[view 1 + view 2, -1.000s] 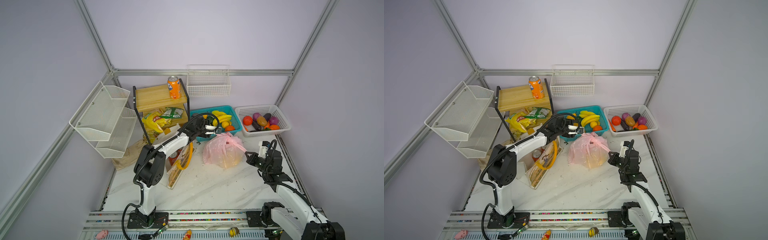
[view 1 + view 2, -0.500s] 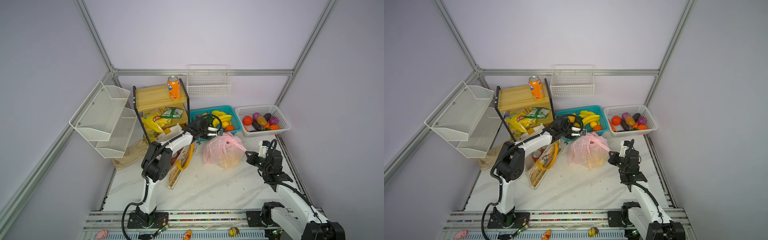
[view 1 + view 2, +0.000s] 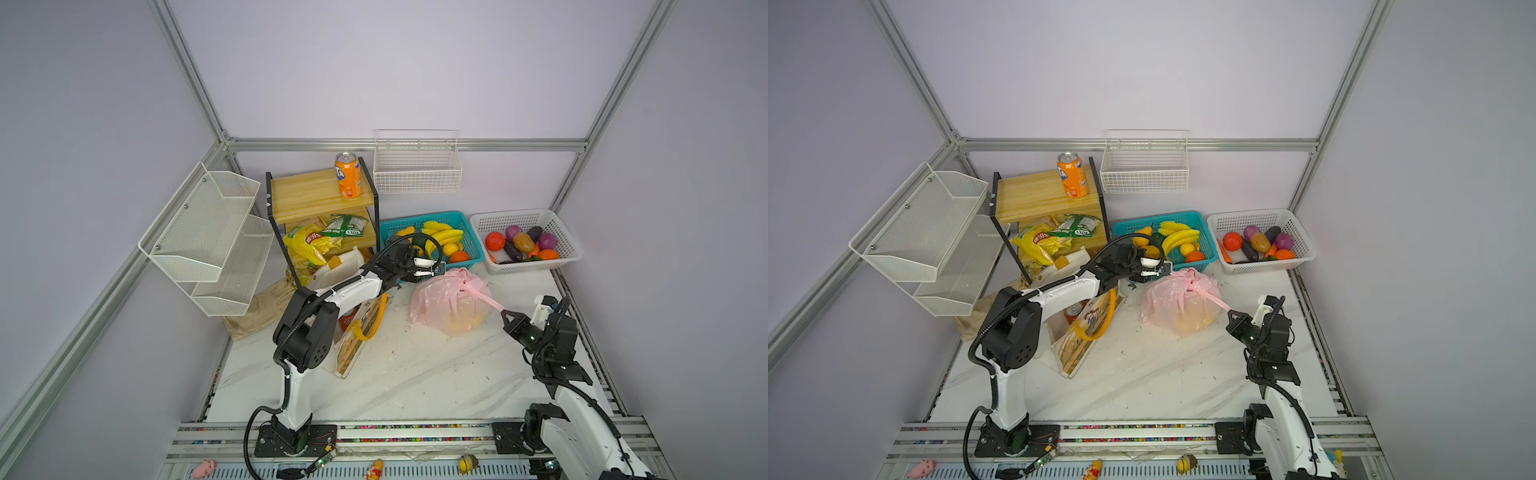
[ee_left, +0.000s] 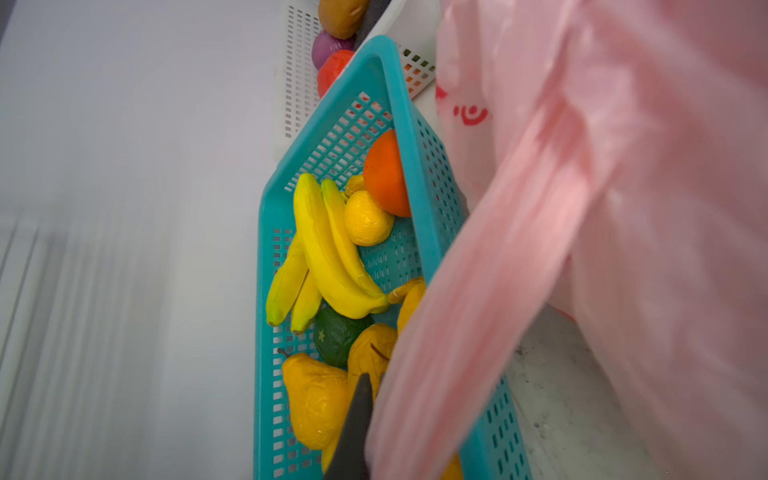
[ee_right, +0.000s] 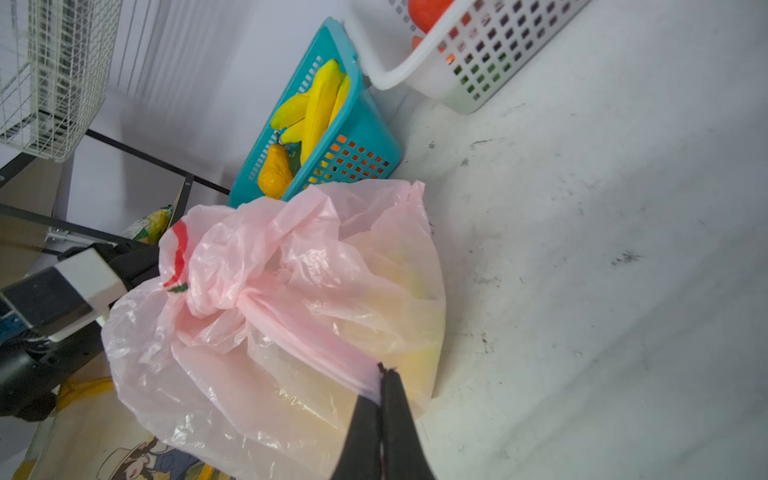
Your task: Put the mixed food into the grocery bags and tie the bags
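light: bright, even, soft shadows | top views: sharp | left wrist: pink bag (image 4: 519,270) blurred

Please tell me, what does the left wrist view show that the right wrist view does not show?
Only the left wrist view: the lemon and the orange in full view inside the teal basket.
Only the right wrist view: the right gripper shut on a handle of the pink bag, the knot, the wire basket and the tote.
Both: the teal basket, bananas, a pear, the white basket, the pink bag and the table.
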Controlling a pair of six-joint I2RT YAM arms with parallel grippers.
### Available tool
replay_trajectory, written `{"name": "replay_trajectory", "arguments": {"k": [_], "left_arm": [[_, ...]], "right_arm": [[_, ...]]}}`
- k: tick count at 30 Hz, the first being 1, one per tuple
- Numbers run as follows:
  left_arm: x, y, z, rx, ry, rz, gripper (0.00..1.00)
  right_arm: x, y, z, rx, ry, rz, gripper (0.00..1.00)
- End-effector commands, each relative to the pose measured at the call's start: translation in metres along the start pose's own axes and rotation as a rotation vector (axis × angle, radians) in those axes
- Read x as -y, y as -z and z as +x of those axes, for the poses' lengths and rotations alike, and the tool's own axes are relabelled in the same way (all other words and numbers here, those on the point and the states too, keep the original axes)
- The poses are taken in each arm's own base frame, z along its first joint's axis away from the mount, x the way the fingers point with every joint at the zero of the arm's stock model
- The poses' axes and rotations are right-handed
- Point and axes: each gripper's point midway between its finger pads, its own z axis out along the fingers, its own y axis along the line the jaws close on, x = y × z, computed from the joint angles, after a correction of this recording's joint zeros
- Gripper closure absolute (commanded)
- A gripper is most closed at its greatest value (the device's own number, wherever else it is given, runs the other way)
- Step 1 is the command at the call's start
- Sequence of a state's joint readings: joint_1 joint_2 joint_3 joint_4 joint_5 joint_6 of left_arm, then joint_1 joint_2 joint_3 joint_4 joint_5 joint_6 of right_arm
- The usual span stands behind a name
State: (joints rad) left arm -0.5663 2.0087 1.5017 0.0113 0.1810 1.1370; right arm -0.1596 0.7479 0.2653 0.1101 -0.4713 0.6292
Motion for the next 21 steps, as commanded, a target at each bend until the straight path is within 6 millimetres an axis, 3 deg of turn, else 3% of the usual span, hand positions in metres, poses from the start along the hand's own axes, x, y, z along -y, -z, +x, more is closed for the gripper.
{"name": "replay_trajectory", "arguments": {"k": [1,4,7,8,9,10,12,13,17,21], "left_arm": [[-0.033,0.017,0.066,-0.168,0.051,-0.127,1.0],[-0.029,0.02,0.055,-0.127,0.049,-0.109,1.0],[-0.039,0.025,0.014,-0.03,0.069,-0.131,1.0],[-0.042,0.027,0.0,0.002,0.077,-0.138,1.0],[-0.046,0.031,-0.015,0.035,0.085,-0.142,0.95],[-0.049,0.034,-0.026,0.06,0.095,-0.143,0.74],[-0.061,0.045,-0.042,0.096,0.144,-0.159,0.41],[-0.071,0.051,-0.047,0.108,0.193,-0.176,0.32],[-0.098,0.084,-0.068,0.177,0.384,-0.222,0.1],[-0.096,0.115,-0.108,0.335,0.638,-0.14,0.0]], "right_arm": [[0.043,0.009,-0.004,0.057,-0.148,0.115,1.0],[0.04,0.01,-0.016,0.078,-0.086,0.125,1.0],[0.016,0.01,-0.03,0.07,0.047,0.089,1.0],[0.006,0.011,-0.033,0.07,0.093,0.071,0.94],[-0.006,0.011,-0.036,0.069,0.139,0.042,0.82],[-0.019,0.012,-0.039,0.07,0.176,0.009,0.72],[-0.038,0.009,-0.038,0.055,0.23,-0.038,0.59],[-0.046,0.006,-0.036,0.037,0.255,-0.057,0.53],[-0.071,-0.003,-0.033,0.004,0.343,-0.093,0.42],[-0.096,0.008,-0.065,0.132,0.414,-0.087,0.37]]}}
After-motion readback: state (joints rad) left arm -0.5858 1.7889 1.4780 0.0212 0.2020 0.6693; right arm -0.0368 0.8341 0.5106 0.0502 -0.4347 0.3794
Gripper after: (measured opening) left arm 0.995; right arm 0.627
